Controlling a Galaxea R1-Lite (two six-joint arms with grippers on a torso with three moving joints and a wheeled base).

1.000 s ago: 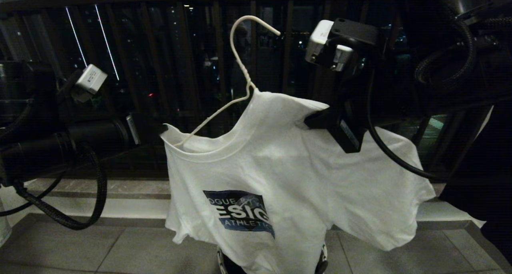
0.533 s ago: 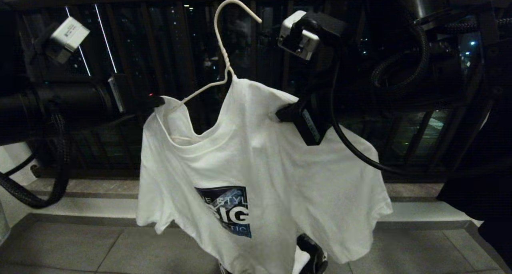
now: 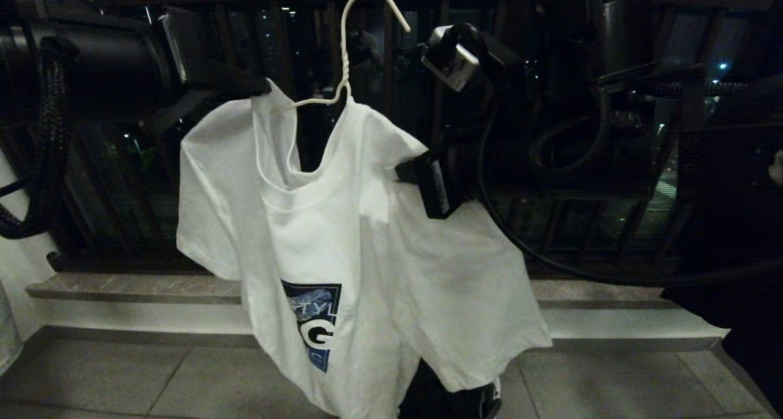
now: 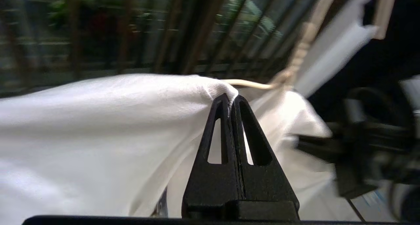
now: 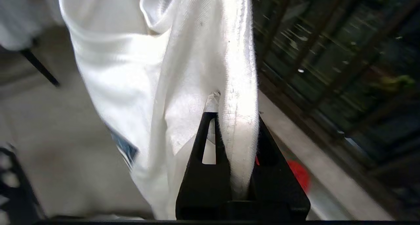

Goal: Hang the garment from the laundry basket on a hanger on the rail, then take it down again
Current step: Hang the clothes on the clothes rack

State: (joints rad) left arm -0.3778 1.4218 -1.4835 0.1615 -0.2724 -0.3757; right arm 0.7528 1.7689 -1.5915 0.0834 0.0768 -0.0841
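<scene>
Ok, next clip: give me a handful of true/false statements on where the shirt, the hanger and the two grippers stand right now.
1. The left gripper is shut on the T-shirt at one shoulder. True.
2. The right gripper hangs free of the cloth with its jaws wide open. False: it is clamped on the shirt's other shoulder.
3. The white wire hanger sits inside the shirt's neck opening, its hook sticking up. True.
4. The hook is already over the rail. False: in the head view it hooks on nothing.
5. The shirt's chest print is hidden. False: the blue print shows low on the front.
</scene>
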